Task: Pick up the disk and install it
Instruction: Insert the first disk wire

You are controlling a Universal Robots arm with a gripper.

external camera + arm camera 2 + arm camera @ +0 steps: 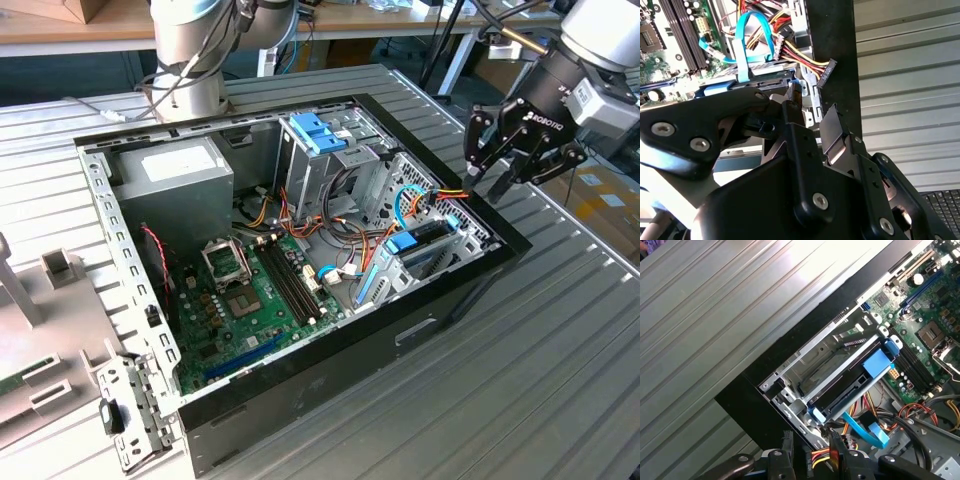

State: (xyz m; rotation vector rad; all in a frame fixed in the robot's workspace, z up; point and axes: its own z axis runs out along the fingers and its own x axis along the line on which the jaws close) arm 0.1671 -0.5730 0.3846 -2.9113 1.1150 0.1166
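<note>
The disk (425,243) is seen seated in the metal drive bay (805,371) at the front corner of the open computer case (452,292), its blue side piece (876,365) visible in the first wrist view. Coloured power cables (447,194) are draped just beside it. The pincer (510,160) is held above the case edge, at about two o'clock from the disk in the exterior view, spread and holding nothing. The case is borne by a ribbed metal surface (560,330)

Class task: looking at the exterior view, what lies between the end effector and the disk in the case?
The case's black rim and a bundle of coloured wires lie between the end effector and the disk.
</note>
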